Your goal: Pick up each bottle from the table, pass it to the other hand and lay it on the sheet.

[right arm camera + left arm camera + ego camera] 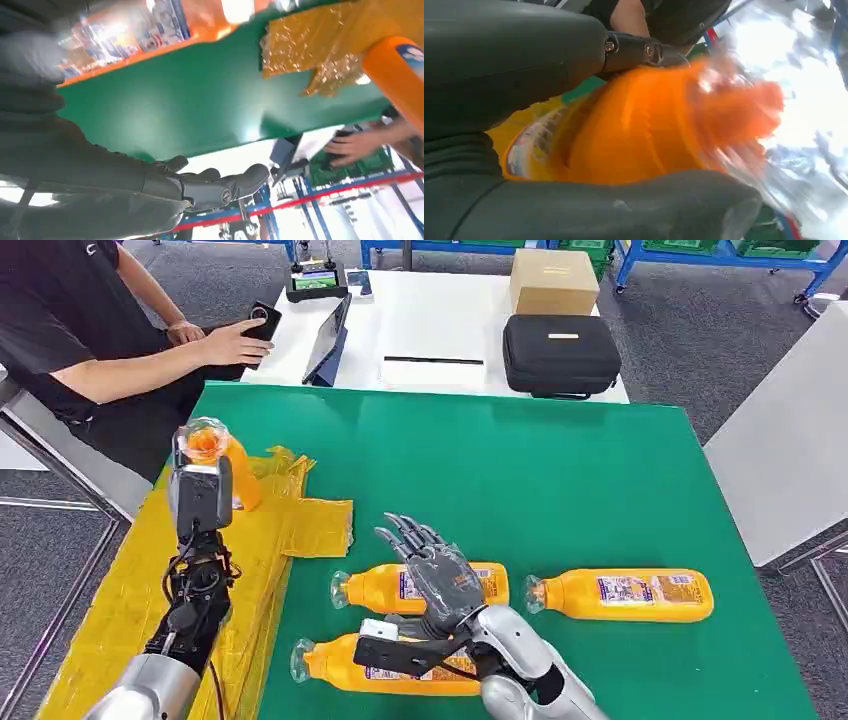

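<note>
- At the far left of the head view, a person is seated beside the green table, one hand resting on a dark device on the white table behind.
- The left hand is raised above the yellow sheet and is open around an orange bottle, roughly upright with its clear cap uppermost.
- In the left wrist view this bottle is seen close up between the grey thumb and dark fingers; its orange body is blurred, and a printed label edge is glimpsed near the palm.
- Three more orange bottles lie on their sides on the green table, caps pointing toward the sheet: the near bottle by the front edge, the middle bottle behind it, and the right bottle well apart to the right. Each bears a white and blue label.
- The right hand is held over the middle bottle with fingers spread and nothing in it; it is not touching the bottle.
- In the right wrist view those fingers are shown outstretched over bare green surface, with crinkled sheet and the upright bottle beyond.
- A black case and a cardboard box stand on the white table.
</note>
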You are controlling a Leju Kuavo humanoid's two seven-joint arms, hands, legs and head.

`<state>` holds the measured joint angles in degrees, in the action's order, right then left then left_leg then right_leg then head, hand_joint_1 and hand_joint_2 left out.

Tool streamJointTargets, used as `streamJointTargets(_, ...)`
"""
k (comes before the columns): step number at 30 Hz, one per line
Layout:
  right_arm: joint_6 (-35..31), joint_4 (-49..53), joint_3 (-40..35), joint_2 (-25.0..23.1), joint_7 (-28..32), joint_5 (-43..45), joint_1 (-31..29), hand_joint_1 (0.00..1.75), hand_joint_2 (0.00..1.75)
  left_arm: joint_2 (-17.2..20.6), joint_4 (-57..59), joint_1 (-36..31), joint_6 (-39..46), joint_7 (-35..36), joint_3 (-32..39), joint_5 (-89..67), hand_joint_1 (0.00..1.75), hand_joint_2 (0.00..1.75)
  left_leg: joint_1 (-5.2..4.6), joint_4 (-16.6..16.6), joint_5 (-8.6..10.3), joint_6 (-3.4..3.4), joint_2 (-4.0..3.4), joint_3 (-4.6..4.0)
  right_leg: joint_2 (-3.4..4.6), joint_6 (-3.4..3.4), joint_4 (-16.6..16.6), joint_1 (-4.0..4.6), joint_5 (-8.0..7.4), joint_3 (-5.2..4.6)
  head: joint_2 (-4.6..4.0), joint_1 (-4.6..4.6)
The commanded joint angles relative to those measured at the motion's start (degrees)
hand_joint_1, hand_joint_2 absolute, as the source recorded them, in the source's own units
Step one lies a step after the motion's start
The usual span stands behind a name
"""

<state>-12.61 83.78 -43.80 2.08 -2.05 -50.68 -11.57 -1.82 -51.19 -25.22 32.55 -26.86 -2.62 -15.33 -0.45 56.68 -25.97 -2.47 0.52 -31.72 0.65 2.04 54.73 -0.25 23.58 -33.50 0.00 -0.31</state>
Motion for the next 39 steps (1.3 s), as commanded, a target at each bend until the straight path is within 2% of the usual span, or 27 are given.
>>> streamJointTargets(1, 0.0, -0.1, 1.6, -0.2, 1.5, 0.7, -1.4, 0.0, 1.75, 2.4, 7.1, -2.8, 7.5, 7.1, -3.0, -27.2, 0.0, 0.0, 0.01, 0.0, -0.02, 0.1, 0.0, 0.09, -0.06, -0.03, 0.0, 0.01, 0.03, 0.09, 0.0, 0.0)
streamJointTargets(3, 1.0, -0.4, 1.1, -0.8, 1.6, 1.0, -2.0, 0.0, 1.75, 0.9, 6.0, -2.0, 7.5, 9.8, -1.3, -38.5, 0.0, 0.0, 0.02, 0.0, -0.06, 0.14, -0.08, 0.13, 0.0, -0.04, 0.0, 0.02, 0.05, 0.11, 0.0, 0.02)
streamJointTargets(7, 1.4, -1.3, 0.7, -1.4, 1.6, 1.0, -2.5, 0.0, 1.75, -0.8, 6.3, -1.6, 7.5, 10.1, -1.5, -44.3, 0.0, 0.0, 0.02, 0.0, -0.12, 0.18, -0.05, 0.22, -0.06, -0.05, 0.0, 0.02, 0.12, 0.22, 0.0, 0.0)
streamJointTargets(9, 1.8, -1.6, 0.5, -1.6, 1.7, 1.1, -2.8, 0.0, 1.75, -1.6, 9.7, -2.8, 7.5, 11.6, -4.4, -48.0, 0.0, 0.0, 0.0, 0.0, -0.02, 0.08, -0.01, 0.06, -0.04, -0.02, 0.0, 0.0, 0.03, 0.07, 0.0, -0.02)
streamJointTargets(13, 1.8, -1.6, 0.4, -1.6, 1.7, 1.1, -2.8, 0.0, 1.75, -2.2, 11.4, -3.5, 7.4, 12.5, -5.5, -48.6, 0.0, 0.0, 0.04, 0.0, -0.13, 0.23, 0.0, 0.27, -0.14, -0.06, 0.0, 0.03, 0.14, 0.29, 0.0, 0.0)
streamJointTargets(16, 2.7, -2.2, -0.4, -1.1, 2.5, 1.9, -3.4, 0.0, 1.75, -3.8, 17.6, -6.4, -0.2, 11.2, -8.8, -45.0, 0.0, 0.0, 0.01, 0.0, -0.01, 0.11, 0.12, 0.08, -0.19, -0.02, 0.0, 0.01, 0.06, 0.12, 0.0, 0.0)
streamJointTargets(19, 2.7, -2.3, -0.4, -1.1, 2.5, 1.9, -3.4, 0.0, 1.75, -4.0, 17.8, -6.7, -0.3, 11.1, -8.9, -44.8, 0.0, 0.0, 0.0, 0.0, -0.01, 0.09, 0.1, 0.04, -0.14, -0.02, 0.0, 0.01, 0.03, 0.08, 0.0, 0.0)
streamJointTargets(21, 3.0, -2.1, -0.8, -1.4, 2.6, 2.1, -3.8, 0.0, 1.75, -5.9, 19.9, -9.8, -2.1, 6.5, -4.2, -32.1, 0.0, 0.0, 0.03, 0.0, -0.04, 0.13, 0.07, 0.05, -0.14, -0.03, 0.0, 0.04, 0.05, 0.1, 0.0, 0.0)
streamJointTargets(22, 3.0, -1.7, -0.8, -1.4, 2.6, 2.1, -3.7, 0.0, 1.75, -5.5, 19.4, -10.2, -1.4, 5.3, -3.9, -29.0, 0.0, 0.0, 0.05, 0.1, -0.09, 0.17, 0.08, 0.09, -0.18, -0.04, 0.0, 0.06, 0.1, 0.15, 0.0, 0.0)
streamJointTargets(23, 3.2, -1.4, -0.6, -1.3, 2.3, 2.3, -3.4, 0.0, 1.75, -5.6, 14.9, -9.2, -1.0, 1.0, 0.4, -19.4, 0.0, 0.0, 0.04, 0.1, -0.06, 0.14, 0.03, 0.01, -0.14, -0.04, 0.0, 0.04, 0.07, 0.06, 0.0, 0.0)
streamJointTargets(28, 3.2, -1.5, -0.5, -1.1, 2.3, 2.3, -3.3, 0.0, 1.75, -3.9, 11.6, -7.9, -2.3, 2.4, -1.5, -17.7, 0.0, 0.0, 0.07, 0.1, -0.17, 0.24, -0.12, 0.22, -0.02, -0.08, 0.1, 0.07, 0.14, 0.21, 0.0, 0.0)
streamJointTargets(29, 4.4, -1.6, -0.5, -0.7, 1.6, 2.8, -3.2, 0.0, 1.75, -5.6, 5.3, -6.1, -0.9, -3.5, 5.7, -4.0, 0.0, 0.0, 0.02, 0.0, -0.04, 0.12, -0.11, 0.04, 0.01, -0.04, 0.0, 0.03, 0.02, 0.03, 0.0, -0.04)
streamJointTargets(31, 3.4, -1.6, -0.1, 0.0, 1.5, 1.9, -2.6, 0.0, 1.75, -3.9, -4.8, -2.3, -2.5, -3.6, 7.3, 6.3, 0.0, 0.0, 0.06, 0.0, -0.07, 0.11, -0.05, 0.03, 0.0, -0.02, 0.0, 0.06, 0.03, 0.06, 0.0, 0.02)
streamJointTargets(32, 3.1, -1.5, 0.2, 0.3, 1.6, 1.8, -2.2, 0.0, 1.75, -2.1, -9.1, -0.2, -3.0, -1.7, 5.9, 8.1, 0.0, 0.0, 0.08, 0.0, -0.13, 0.15, -0.15, 0.09, 0.09, -0.03, 0.0, 0.07, 0.05, 0.09, 0.0, 0.0)
streamJointTargets(34, 3.0, -1.5, 0.2, 0.4, 1.7, 1.7, -2.1, 0.0, 1.75, -1.6, -9.8, 0.2, -3.0, -1.3, 5.7, 8.2, 0.0, 0.0, 0.1, 0.0, -0.2, 0.16, -0.43, 0.18, 0.34, -0.03, 0.0, 0.06, 0.05, 0.12, 0.0, 0.02)
streamJointTargets(36, -1.0, -0.3, 1.1, 0.7, 1.5, -1.3, -0.6, 0.0, 1.75, -2.0, -16.4, 3.5, -3.8, -3.7, 8.4, 17.4, 0.0, 0.0, 0.08, 0.0, -0.15, 0.15, -0.43, 0.18, 0.32, -0.04, 0.0, 0.05, 0.06, 0.12, 0.0, -0.02)
streamJointTargets(39, -3.1, 1.3, 2.1, 1.2, 2.3, -1.5, 3.1, 0.0, 1.75, -0.9, -23.0, 7.5, -6.1, -3.3, 8.8, 22.2, 0.0, 0.0, 0.07, 0.0, -0.09, 0.11, -0.15, 0.07, 0.14, -0.03, 0.0, 0.04, 0.04, 0.04, 0.0, 0.0)
